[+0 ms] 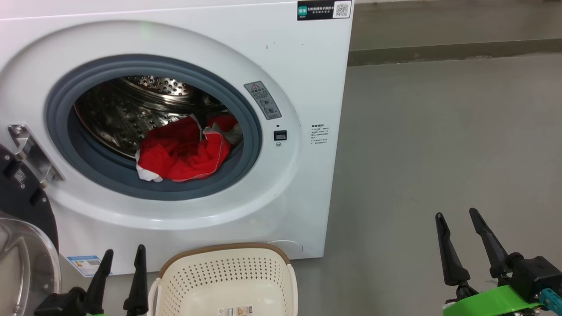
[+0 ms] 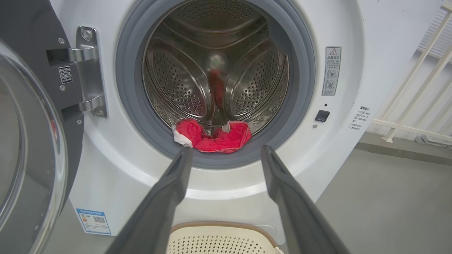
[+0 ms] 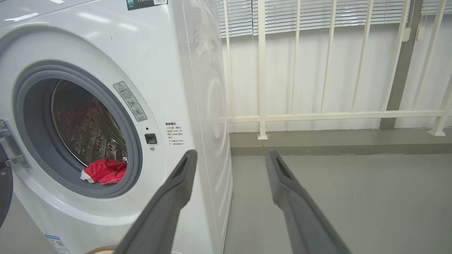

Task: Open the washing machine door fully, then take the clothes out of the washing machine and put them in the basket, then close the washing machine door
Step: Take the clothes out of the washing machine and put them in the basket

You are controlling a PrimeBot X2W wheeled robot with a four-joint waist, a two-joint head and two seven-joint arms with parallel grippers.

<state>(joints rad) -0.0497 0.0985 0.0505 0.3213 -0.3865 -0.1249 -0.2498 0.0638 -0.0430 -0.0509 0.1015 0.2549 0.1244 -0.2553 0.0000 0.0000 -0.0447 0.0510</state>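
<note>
**Left fingers [image 1: 138, 281] spread, empty — clothes [image 1: 182, 151] sitting in the drum**

Far left, the washing machine door [image 1: 24, 206] hangs swung wide on its hinge — opening step looks done. Left fingers point up just beside the basket [image 1: 228, 272], gripping nothing. Middle: the washing machine [image 1: 298, 66] mouth is unobstructed, red clothes heaped at the drum's front lip against the grey ring. The basket sits on the floor right below that mouth and looks empty. Right fingers [image 1: 447, 252] stand well off to the right, equally wide, holding nothing. Step in hand: pulling the clothes out. Next move likely calls for a forward reach into the mouth, fingers straddling the heap, then closing.
</note>
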